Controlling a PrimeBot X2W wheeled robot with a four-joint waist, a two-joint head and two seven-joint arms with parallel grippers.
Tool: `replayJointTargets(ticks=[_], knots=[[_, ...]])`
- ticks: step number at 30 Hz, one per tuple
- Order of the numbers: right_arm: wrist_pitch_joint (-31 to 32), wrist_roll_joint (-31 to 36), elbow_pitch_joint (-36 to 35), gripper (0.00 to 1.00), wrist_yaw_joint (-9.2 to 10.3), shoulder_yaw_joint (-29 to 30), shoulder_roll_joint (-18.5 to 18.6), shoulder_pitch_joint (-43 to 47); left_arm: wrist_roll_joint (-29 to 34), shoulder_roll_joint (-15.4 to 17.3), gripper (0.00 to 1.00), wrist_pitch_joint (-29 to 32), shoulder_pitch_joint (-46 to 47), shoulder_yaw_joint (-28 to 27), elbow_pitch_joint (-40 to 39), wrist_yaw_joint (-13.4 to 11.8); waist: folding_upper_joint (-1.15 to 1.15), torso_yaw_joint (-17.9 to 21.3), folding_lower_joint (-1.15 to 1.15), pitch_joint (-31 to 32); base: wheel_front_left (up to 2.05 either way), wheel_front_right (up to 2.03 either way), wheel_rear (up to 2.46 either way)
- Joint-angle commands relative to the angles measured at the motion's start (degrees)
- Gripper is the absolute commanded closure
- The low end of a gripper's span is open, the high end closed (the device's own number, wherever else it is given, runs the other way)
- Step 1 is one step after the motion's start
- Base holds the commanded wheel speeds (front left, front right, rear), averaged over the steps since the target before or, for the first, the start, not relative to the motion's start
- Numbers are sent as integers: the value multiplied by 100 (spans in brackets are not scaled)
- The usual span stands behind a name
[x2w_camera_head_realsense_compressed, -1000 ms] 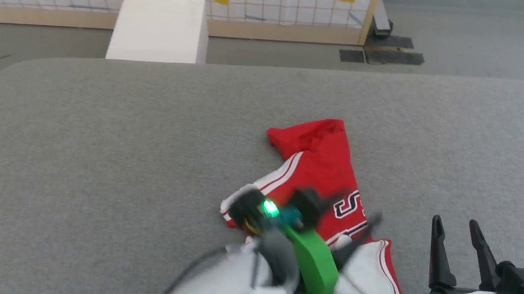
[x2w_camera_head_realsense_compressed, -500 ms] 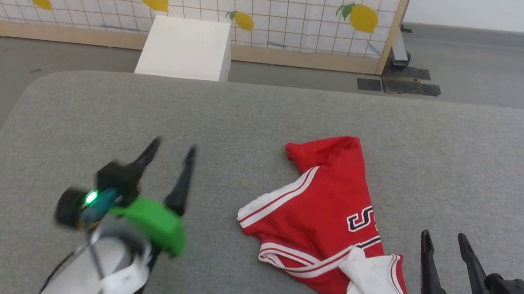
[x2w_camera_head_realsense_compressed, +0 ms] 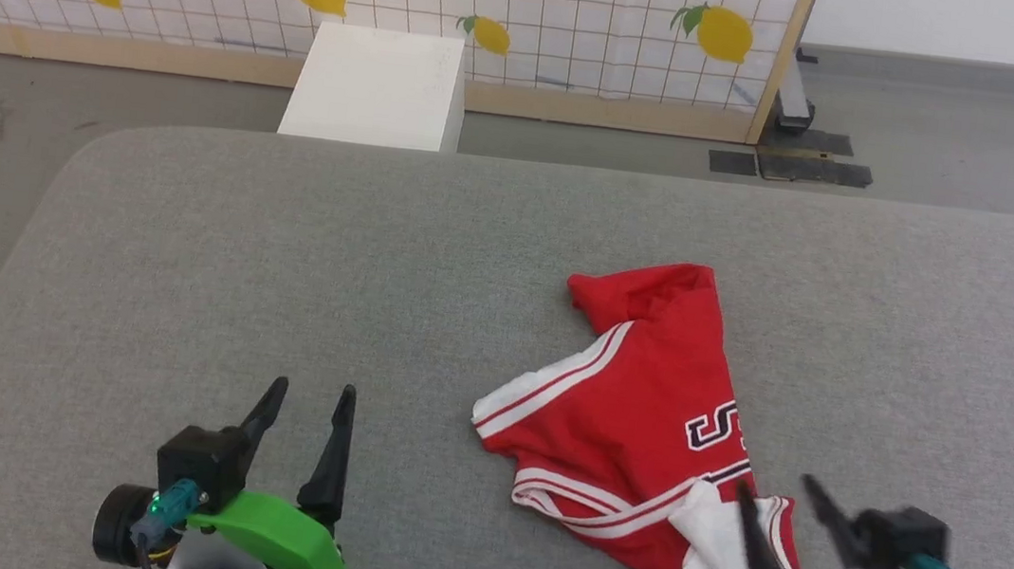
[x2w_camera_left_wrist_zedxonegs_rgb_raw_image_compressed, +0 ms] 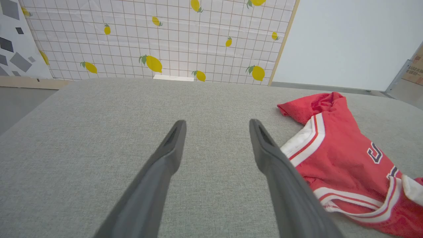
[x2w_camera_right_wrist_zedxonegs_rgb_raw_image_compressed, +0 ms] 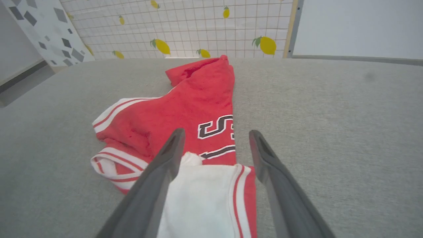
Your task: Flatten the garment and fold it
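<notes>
Red garment [x2w_camera_head_realsense_compressed: 635,414] lies bunched on the grey desk [x2w_camera_head_realsense_compressed: 282,249], near right, unflattened; my right claw [x2w_camera_right_wrist_zedxonegs_rgb_raw_image_compressed: 216,132] hangs spread over its white sleeve [x2w_camera_right_wrist_zedxonegs_rgb_raw_image_compressed: 198,198], left claw [x2w_camera_head_realsense_compressed: 314,389] spread aside; next, I reckon, pinch that sleeve edge.

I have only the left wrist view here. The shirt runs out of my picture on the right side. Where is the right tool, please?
Observer: The right tool is open, over the near end of the shirt, above the white sleeve.
Operator: Does it grip the sleeve?
Observer: No. Its fingers stand apart and the sleeve lies loose between them.
Operator: What print can you read?
Observer: One whole letter, a black S; the rest is lost in folds.
</notes>
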State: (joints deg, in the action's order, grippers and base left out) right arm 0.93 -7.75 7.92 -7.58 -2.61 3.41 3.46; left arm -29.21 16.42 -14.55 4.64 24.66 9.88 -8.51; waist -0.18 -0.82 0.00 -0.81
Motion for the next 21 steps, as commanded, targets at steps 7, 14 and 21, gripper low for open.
replayJointTargets(ticks=[7, 14, 21], knots=[[3220, -664, -1066, 0, 9, -634, 570, 125, 237, -156, 0, -44, -28, -207, 59, 184, 18, -75, 0, -200, 0, 0, 0], [4949, -563, -1185, 0, 9, -646, 785, 19, 411, -469, 0, -44, 198, -297, 158, 410, 18, -430, 0, -549, 0, 0, 0], [4783, -285, -660, 100, 9, -554, 810, -18, 525, -622, 0, -44, 238, -455, 203, 552, 18, -593, 0, -702, 0, 0, 0]])
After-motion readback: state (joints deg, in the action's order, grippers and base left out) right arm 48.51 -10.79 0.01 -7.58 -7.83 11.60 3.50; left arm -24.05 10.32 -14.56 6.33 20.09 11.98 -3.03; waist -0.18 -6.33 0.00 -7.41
